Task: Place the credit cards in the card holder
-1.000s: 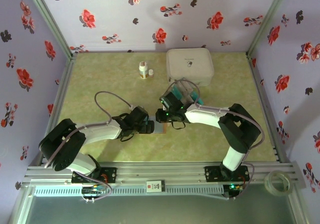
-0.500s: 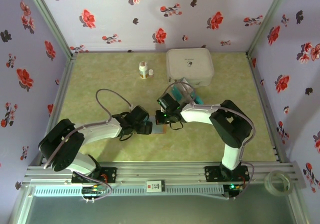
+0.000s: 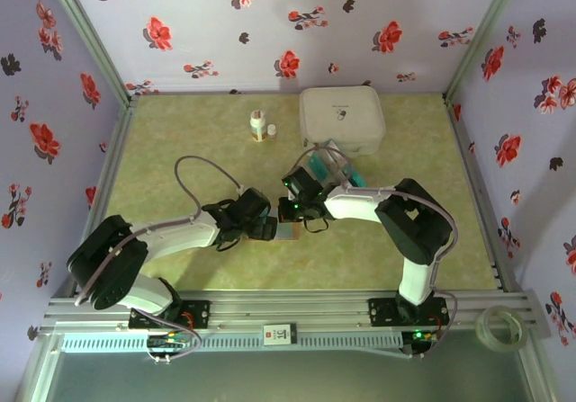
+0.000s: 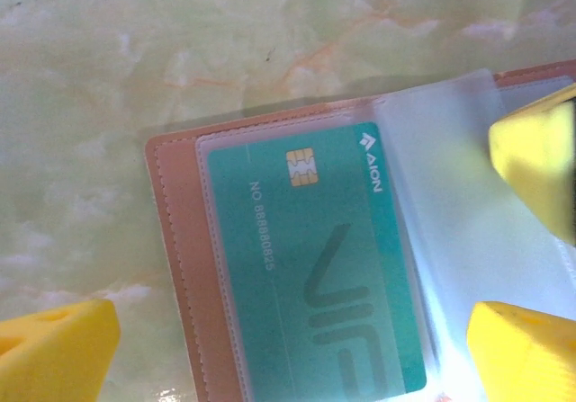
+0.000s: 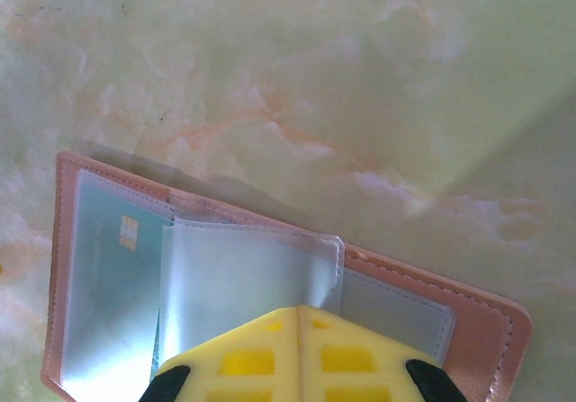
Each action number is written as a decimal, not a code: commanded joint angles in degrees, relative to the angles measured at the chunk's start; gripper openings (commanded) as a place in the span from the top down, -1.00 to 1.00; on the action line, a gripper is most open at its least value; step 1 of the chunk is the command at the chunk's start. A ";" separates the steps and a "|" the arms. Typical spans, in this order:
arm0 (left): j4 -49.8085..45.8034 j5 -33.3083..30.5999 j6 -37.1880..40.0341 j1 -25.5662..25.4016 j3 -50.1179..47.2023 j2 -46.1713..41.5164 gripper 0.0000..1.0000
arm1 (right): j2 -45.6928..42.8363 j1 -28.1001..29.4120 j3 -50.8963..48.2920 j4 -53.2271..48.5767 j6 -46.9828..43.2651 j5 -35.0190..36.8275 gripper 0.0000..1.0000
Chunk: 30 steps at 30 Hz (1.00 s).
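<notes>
**Open card holder lies between the two grippers, one teal card in its sleeve**

The card holder (image 4: 175,267) lies opened flat on the green marbled table (image 4: 108,78). In the top view it sits near the middle of the table, toward the arms' side, right between the two gripper heads. Its cover is tan-pink and leather-like with a stitched edge, and inside are clear plastic sleeves. A teal card (image 4: 306,267) sits in one sleeve, showing a gold chip, the word AION, a printed number and large dark letters. Another clear sleeve (image 5: 252,276) stands slightly raised over the middle of the holder.

The left gripper (image 3: 267,229) is spread wide, with its yellow fingers (image 4: 54,348) to either side of the holder and nothing between them. The right gripper (image 5: 301,352) has its yellow pads pressed together, with the tips at the edge of the raised sleeve. Whether that sleeve is pinched between them cannot be told.

In the left wrist view the frame cuts off the lower end of the card and holder, and glare washes out the sleeves on the right. The right pads cover the holder's near edge. From above the holder is only a small sliver. More teal cards (image 3: 317,163) lie beside the white box (image 3: 342,119), largely covered by the right arm, so their number is unclear.
</notes>
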 commanded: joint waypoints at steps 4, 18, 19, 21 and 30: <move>1.29 -1.65 1.67 -0.71 0.58 -0.31 -0.99 | 1.18 0.15 -0.17 0.49 0.88 -0.71 1.00; 2.47 -3.57 1.52 -1.74 -1.57 4.05 -0.99 | 1.01 0.22 0.14 0.51 1.20 -0.84 1.00; 2.46 -3.74 1.46 -1.77 -1.74 4.08 -0.99 | 0.97 0.23 0.20 0.51 1.23 -0.87 1.00; 2.25 -4.08 1.04 -1.86 -2.09 4.31 -0.99 | 0.75 0.22 0.36 0.24 1.21 -0.84 0.99; 2.47 -4.64 -0.46 -1.92 -3.46 3.99 -0.99 | -3.35 -0.42 -0.36 -1.25 1.20 1.55 0.26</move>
